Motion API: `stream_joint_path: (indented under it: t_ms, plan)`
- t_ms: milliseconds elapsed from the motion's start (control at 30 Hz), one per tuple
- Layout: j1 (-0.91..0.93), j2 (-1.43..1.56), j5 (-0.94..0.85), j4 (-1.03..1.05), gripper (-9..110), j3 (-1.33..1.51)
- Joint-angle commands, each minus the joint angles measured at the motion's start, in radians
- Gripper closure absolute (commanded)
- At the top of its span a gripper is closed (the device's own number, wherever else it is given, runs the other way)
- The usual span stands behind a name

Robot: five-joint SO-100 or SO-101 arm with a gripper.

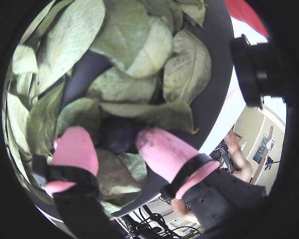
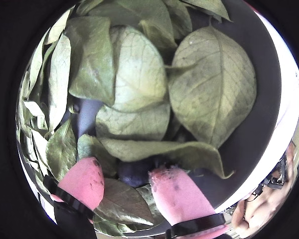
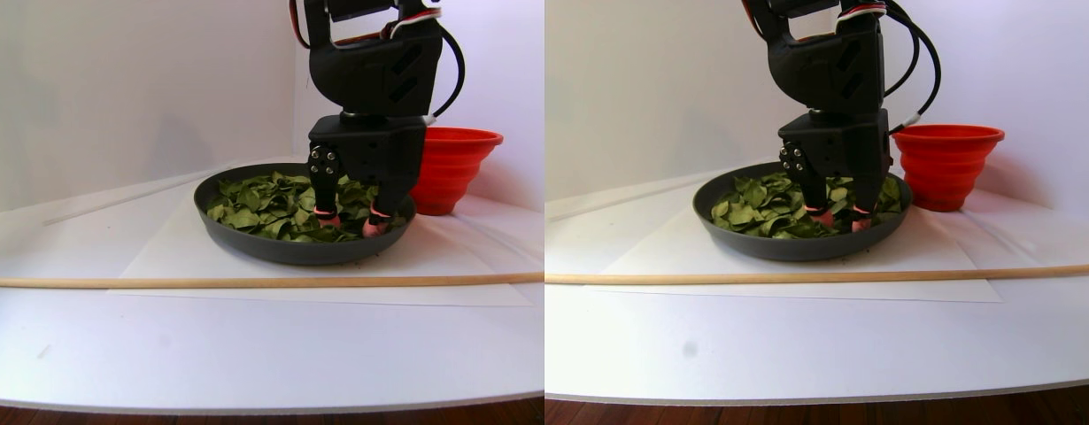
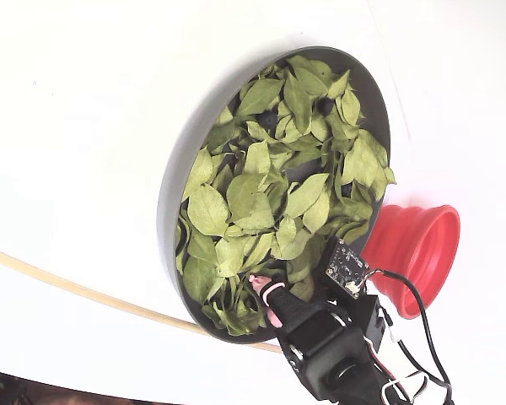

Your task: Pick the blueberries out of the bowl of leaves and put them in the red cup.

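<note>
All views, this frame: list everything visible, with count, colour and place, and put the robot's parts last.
bowl: one, dark grey, on the white paper sheet.
leaves: many, light green, filling the bowl.
blueberries: several seen, dark blue, one between the fingertips and others among the leaves; more may be hidden.
red cup: one, bright red, outside the bowl by its rim.
paper sheet: one, white, under the bowl.
wooden stick: one, pale, lying in front of the bowl in the stereo pair view.
table: white.
gripper: one, black with pink fingertips, lowered into the bowl, jaws apart around the blueberry.
</note>
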Motion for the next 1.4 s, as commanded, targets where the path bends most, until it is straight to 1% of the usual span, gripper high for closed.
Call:
stream_joint_path:
  t_ms: [0,667,1000,1367]
  plan:
    - [0.034,0.011,0.009,-0.021,85,-0.009]
    - [0.023,-0.02,0.034,-0.061,91,0.015]
    - [-0.008,0.078,0.003,-0.058,91,0.011]
    - [-0.015,0.153,-0.012,-0.002,92,0.012]
